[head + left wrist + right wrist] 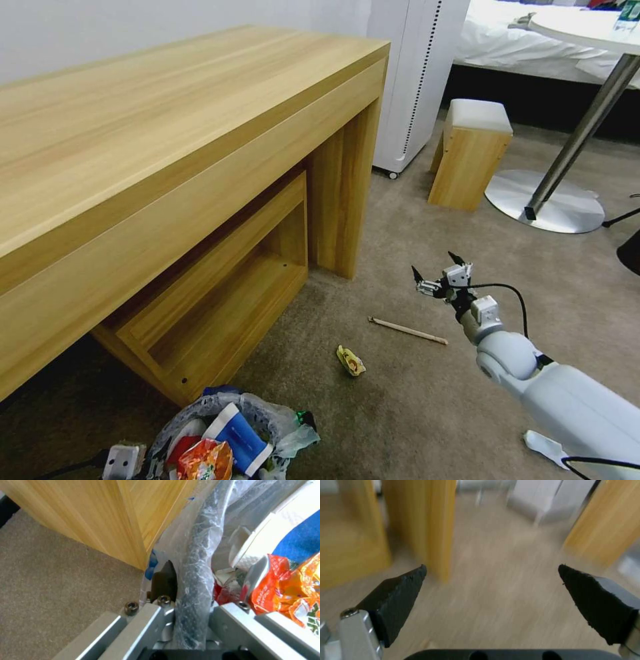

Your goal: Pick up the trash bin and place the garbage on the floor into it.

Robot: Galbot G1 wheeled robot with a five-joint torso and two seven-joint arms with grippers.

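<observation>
Trash bin (220,417): at the near edge of the head view, just beside the foot of the wooden table (167,153); its dark rim is wrapped in crinkly translucent bag
Bin contents: a blue-white carton (240,437), an orange wrapper (207,460) and red scraps lie inside, piled up to the rim
Left gripper (191,610): at the bin's rim, fingers clamped on it, one dark finger (165,580) outside the bag and the other side inside among the litter; the rim (196,575) runs straight between them
Right gripper (437,270): held above the floor to the right of the table leg, arm reaching forward from the lower right, fingers wide apart with nothing between them; both dark fingertips (400,592) show over bare carpet in the right wrist view
Floor (400,400): beige-brown carpet
Wooden stick (407,330): lying flat on the carpet, near and below the right gripper, apart from it
Yellow scrap (351,361): on the carpet between the stick and the bin, touching neither
White piece (543,447): on the carpet by the right arm, partly hidden by it
Stool (470,153): wooden with a white top, farther back, well apart from the litter
</observation>
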